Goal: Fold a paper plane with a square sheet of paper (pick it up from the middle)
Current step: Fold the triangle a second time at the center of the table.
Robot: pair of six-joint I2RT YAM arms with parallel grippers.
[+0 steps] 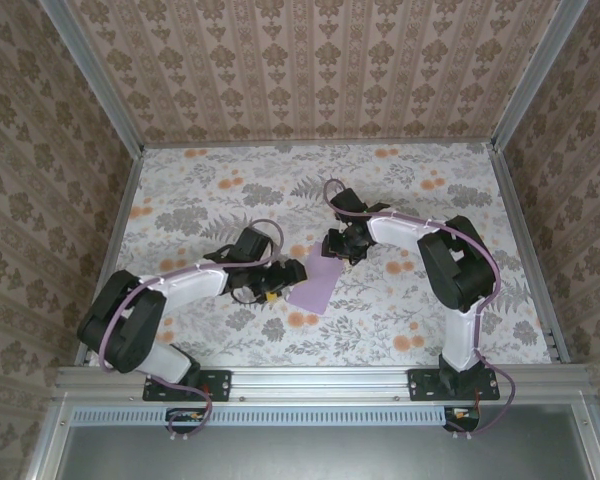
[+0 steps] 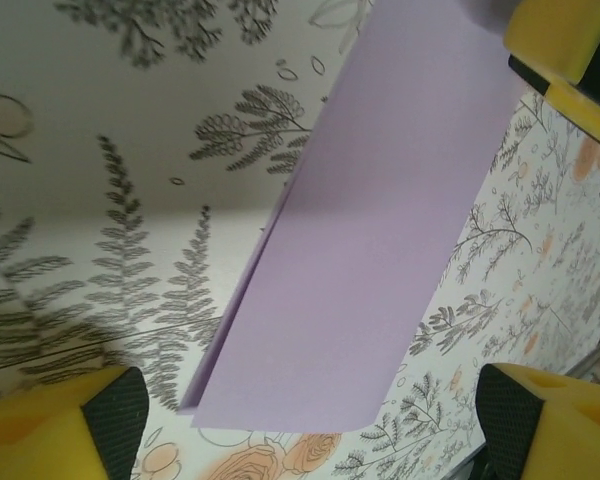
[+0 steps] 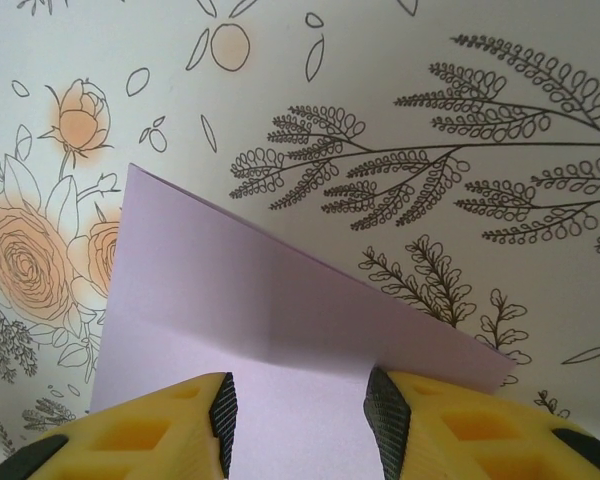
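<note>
The lilac sheet of paper (image 1: 316,285) lies on the floral tablecloth at mid-table, folded into a long narrow shape. In the left wrist view the paper (image 2: 380,250) shows two stacked layers with open edges along its left side. My left gripper (image 1: 280,276) sits at the paper's left edge, open, its fingers (image 2: 100,420) spread wide either side of the paper's near end. My right gripper (image 1: 338,248) is at the paper's far end, open. Its fingertips (image 3: 220,410) stand over the paper (image 3: 230,290), which has a slanted open edge there.
The floral tablecloth (image 1: 430,200) covers the table. Patterned walls with metal frame posts (image 1: 515,90) enclose it on three sides. A metal rail (image 1: 320,378) carries both arm bases at the near edge. The right gripper's yellow finger (image 2: 565,45) shows at the top right of the left wrist view.
</note>
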